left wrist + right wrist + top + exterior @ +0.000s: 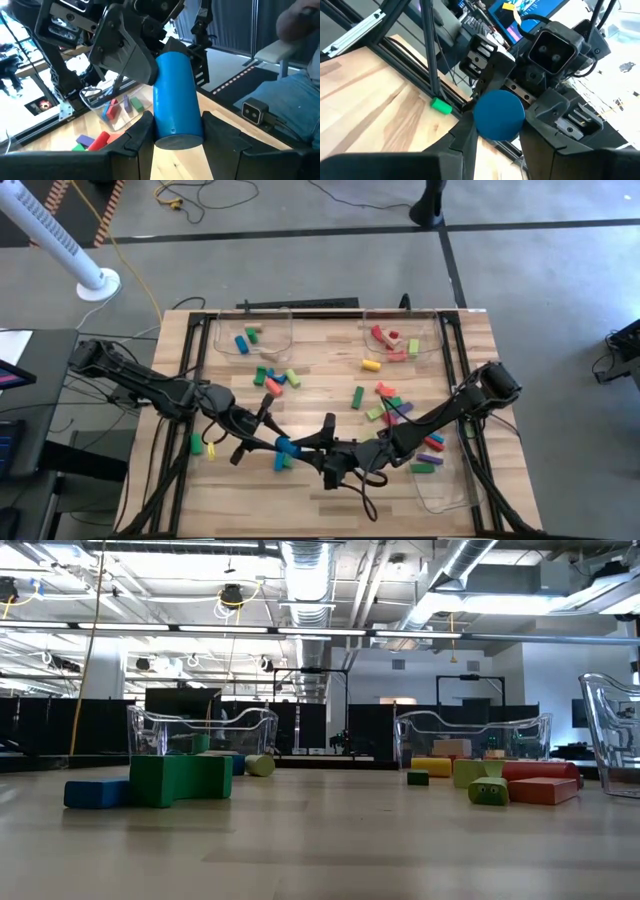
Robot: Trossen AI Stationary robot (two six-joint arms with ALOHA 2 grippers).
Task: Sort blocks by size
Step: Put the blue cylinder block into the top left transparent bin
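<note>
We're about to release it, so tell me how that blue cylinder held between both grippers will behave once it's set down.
The blue cylinder looks stiff and solid. Its round, smooth side suggests it may roll if laid flat, though its flat end could let it stand. The left gripper and right gripper each clamp it, so it may slip if only one lets go.

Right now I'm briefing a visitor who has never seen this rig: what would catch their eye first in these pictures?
Both grippers meet near the table's front middle, the left gripper and right gripper each clamped on an end of one blue cylinder, held between them above the wood. Next, the bright blocks scattered across the table, and clear trays along its far edge, such as the one holding red pieces.
</note>
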